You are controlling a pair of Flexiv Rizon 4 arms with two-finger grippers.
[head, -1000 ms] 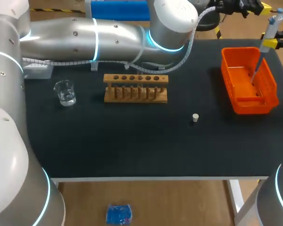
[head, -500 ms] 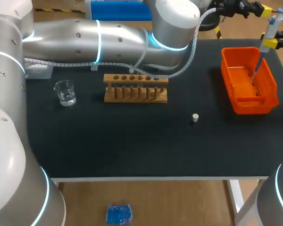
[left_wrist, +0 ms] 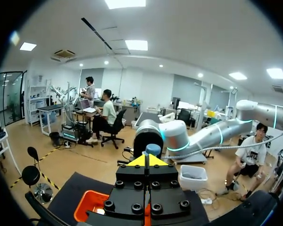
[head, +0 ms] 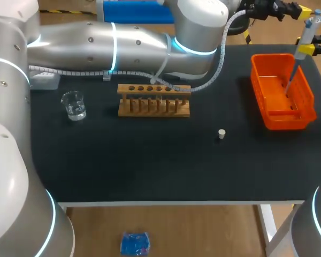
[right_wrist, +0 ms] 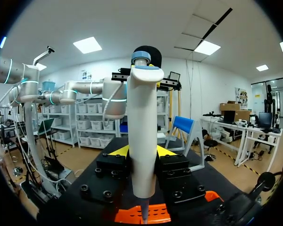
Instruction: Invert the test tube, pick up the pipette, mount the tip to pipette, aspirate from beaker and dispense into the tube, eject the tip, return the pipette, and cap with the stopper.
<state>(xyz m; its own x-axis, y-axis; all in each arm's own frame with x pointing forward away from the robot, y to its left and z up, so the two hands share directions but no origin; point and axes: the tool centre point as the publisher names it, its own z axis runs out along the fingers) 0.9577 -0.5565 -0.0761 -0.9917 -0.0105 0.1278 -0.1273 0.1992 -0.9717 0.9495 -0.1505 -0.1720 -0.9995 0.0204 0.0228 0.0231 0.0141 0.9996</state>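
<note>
Pipette (right_wrist: pixel 141 132): you find it upright in the right pincer (right_wrist: pixel 141 151), which is clamped on its white body with one yellow tip on each side. In the head view it stands at the far right corner of the bench (head: pixel 150 155). Its thin lower shaft points down into the orange bin (head: pixel 305 101), and you cannot tell whether the shaft's end touches the bin floor. From the right wrist view, the bin's rim lies directly under the pincer.

Left pincer (left_wrist: pixel 148 161): its two yellow tips meet along a thin line, so treat it as closed with nothing held. The pipette's blue top shows just ahead of those tips, and the orange bin lies under the pincer. The left arm (head: pixel 123 45) comes in from the left side and spans the far edge of the bench, past the middle, toward the far right corner.

Other items on the bench:
- Wooden rack (head: pixel 154 100): near the middle, toward the far side, just in front of the left arm. You cannot tell whether a tube sits in any of its holes.
- Beaker (head: pixel 74 105): upright, to the left of the rack and well apart from it.
- Stopper (head: pixel 221 134): small and white, alone on the black surface, between the rack and the bin, nearer the front.
</note>
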